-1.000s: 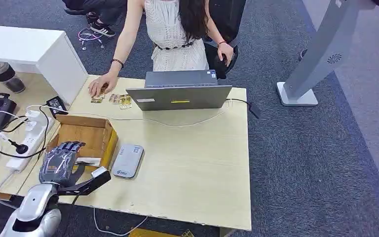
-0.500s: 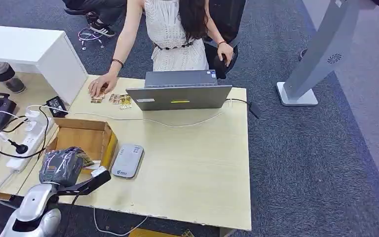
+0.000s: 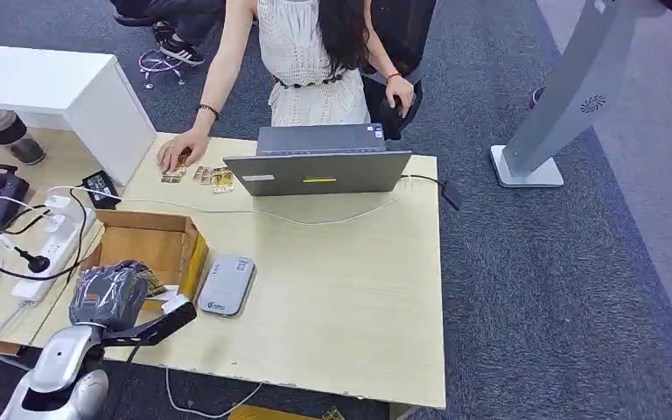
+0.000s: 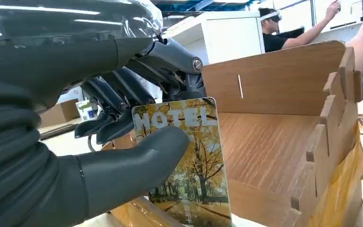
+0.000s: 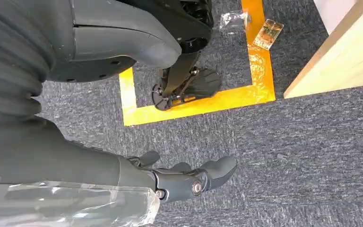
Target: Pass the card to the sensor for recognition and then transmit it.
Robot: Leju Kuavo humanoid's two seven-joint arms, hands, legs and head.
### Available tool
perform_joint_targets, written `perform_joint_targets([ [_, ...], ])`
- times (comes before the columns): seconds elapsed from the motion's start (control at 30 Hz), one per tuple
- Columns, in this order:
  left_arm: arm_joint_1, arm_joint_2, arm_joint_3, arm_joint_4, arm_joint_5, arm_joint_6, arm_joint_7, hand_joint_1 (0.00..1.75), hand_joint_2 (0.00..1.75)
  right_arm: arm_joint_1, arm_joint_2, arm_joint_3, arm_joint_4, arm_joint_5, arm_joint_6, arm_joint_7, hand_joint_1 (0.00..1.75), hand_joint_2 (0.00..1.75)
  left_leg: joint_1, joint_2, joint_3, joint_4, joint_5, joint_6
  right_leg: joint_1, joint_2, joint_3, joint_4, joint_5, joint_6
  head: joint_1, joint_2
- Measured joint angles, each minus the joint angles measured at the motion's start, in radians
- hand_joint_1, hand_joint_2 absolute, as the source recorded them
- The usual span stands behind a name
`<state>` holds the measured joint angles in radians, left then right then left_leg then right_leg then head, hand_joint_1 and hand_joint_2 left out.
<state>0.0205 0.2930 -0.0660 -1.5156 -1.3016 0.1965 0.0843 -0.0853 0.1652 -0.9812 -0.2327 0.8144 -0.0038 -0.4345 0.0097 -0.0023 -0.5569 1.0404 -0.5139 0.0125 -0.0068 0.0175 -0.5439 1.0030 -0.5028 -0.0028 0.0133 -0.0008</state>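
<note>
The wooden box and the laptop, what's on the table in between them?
In the head view, a thin white cable runs across the table between the wooden box and the laptop; otherwise that stretch is bare.

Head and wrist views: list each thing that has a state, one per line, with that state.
Card: upright, pinched by the left hand at the box.
Box: open-topped.
Laptop: open, facing the person.
Card reader: flat on the table, untouched.
Right hand: hanging over the carpet, holding nothing.

Bright, even overhead light with soft shadows; glare streaks the left hand's [image 4: 66, 28] glossy cover.
</note>
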Motion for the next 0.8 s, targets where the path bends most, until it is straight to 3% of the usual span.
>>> perform_joint_targets([
  [0.5, -0.052, -0.016, -0.001, 0.000, -0.001, -0.006, -0.001, 1.75, 1.75, 0.000, 0.000, -0.001, 0.000, 0.002, 0.000, 0.000, 0.00, 1.75, 0.000, 0.000, 0.000, 0.000, 0.000, 0.000, 0.000, 0.000, 0.000, 0.000, 0.000, 0.000, 0.000, 0.000],
  [0.8, -0.154, -0.017, -0.031, 0.000, 0.007, -0.021, -0.001, 1.75, 1.75, -0.003, -0.001, -0.001, 0.000, 0.012, 0.001, 0.000, 0.00, 1.75, 0.000, -0.001, 0.000, 0.000, 0.000, 0.000, 0.000, 0.000, 0.000, 0.000, 0.000, 0.000, 0.000, 0.000],
])
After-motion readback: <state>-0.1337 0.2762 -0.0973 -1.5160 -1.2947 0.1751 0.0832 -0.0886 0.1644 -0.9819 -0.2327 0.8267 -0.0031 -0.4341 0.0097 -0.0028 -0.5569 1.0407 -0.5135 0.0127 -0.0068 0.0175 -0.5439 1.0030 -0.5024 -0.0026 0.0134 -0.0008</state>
